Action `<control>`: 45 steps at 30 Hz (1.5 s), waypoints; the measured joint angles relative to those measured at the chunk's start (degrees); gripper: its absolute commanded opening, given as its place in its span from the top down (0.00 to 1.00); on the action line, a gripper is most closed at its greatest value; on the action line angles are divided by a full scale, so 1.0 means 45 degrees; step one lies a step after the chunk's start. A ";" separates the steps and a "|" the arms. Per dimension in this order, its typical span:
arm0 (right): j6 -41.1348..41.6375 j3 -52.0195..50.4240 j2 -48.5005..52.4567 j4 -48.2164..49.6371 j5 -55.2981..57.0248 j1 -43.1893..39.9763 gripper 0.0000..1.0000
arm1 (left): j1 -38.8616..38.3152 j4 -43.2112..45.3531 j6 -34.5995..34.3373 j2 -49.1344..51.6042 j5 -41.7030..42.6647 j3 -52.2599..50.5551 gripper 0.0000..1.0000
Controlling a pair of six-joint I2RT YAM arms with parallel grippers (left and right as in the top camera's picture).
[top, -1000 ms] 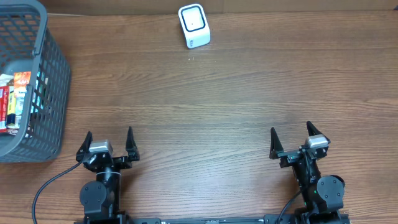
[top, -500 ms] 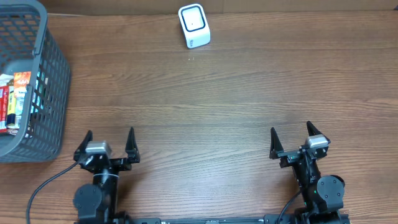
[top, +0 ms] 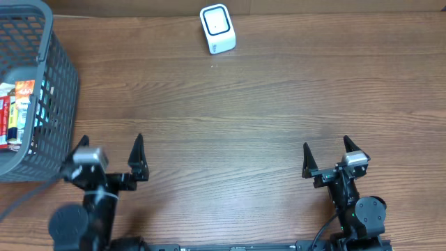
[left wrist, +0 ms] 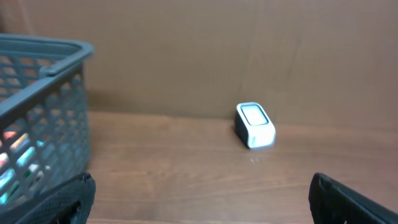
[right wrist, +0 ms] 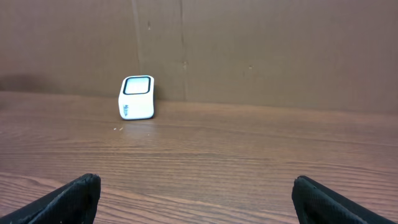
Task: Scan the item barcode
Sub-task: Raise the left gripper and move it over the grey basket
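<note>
Two grippers are seen from overhead on a brown wood-grain table (top: 230, 104). The left gripper (top: 111, 141) is at about 7 o'clock and the right gripper (top: 325, 144) at about 5 o'clock. The jaws of each are spread wide and nothing is held. The left arm is blurred, so its outline is hard to make out. A grey mesh basket (top: 52, 84) stands at 9 to 10 o'clock and is cut off by the left edge. The packaged items (top: 14, 115) lie inside it, partly hidden by the mesh and cropped by the frame. No barcode can be made out on them. A white scanner (top: 217, 28) stands at 12 o'clock near the far edge, well apart from basket and grippers.

From the left wrist, a plain brown wall (left wrist: 186, 50) is seen behind the table. The basket fills the 9 o'clock side and is cropped there, with blurred colours showing through its mesh. The scanner is set just right of centre, toward 3 o'clock. Only the dark fingers (left wrist: 59, 202) are seen at 7 and 5 o'clock, out of focus and cut off below.

From the right wrist, the same brown backing is shown, with vertical seams. The scanner stands at about 10 o'clock against it, its window turned upward. Dark fingertips (right wrist: 71, 199) sit far apart in the lower corners.
</note>
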 measured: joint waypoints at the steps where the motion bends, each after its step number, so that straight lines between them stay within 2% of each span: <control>1: 0.0000 0.0000 0.0000 0.0000 0.0000 -0.0005 0.00 | 0.0000 -0.0403 0.0010 0.0534 0.0160 0.0529 0.00; 4: 0.0000 0.0000 0.0000 -0.0005 0.0000 0.0000 0.00 | 0.0005 -0.2302 0.0015 0.2657 0.0782 0.2715 0.00; 12: 0.0000 0.0000 0.0000 -0.0015 0.0000 0.0000 0.00 | 0.0000 -0.9384 0.0015 0.8699 0.1909 0.9588 0.00; 17: 0.0000 0.0000 0.0000 0.0000 0.0000 -0.0005 0.00 | 0.0000 -1.2293 0.0015 1.1438 0.2851 1.2332 0.00; 23: 0.0000 0.0000 0.0000 -0.0005 -0.0005 0.0000 0.00 | 0.0000 -1.2658 0.0015 1.3600 0.3419 1.2983 0.00; 30: -0.0005 0.0000 0.0000 -0.0015 0.0000 -0.0005 0.00 | 0.0005 -1.1793 0.0063 1.4790 0.2565 1.2983 0.00; 34: -0.0005 0.0000 0.0000 -0.0010 -0.0005 -0.0005 0.00 | 0.0185 -1.1074 0.0432 1.4790 0.1564 1.3318 0.00; 38: -0.0005 0.0000 0.0000 -0.0010 0.0000 0.0000 0.00 | 0.0661 -1.0258 0.0787 1.4790 -0.0228 1.4406 0.00; 45: -0.0005 0.0000 0.0000 -0.0010 -0.0005 -0.0005 0.00 | 0.2443 -0.9151 0.1025 1.4770 -0.3031 1.6441 0.00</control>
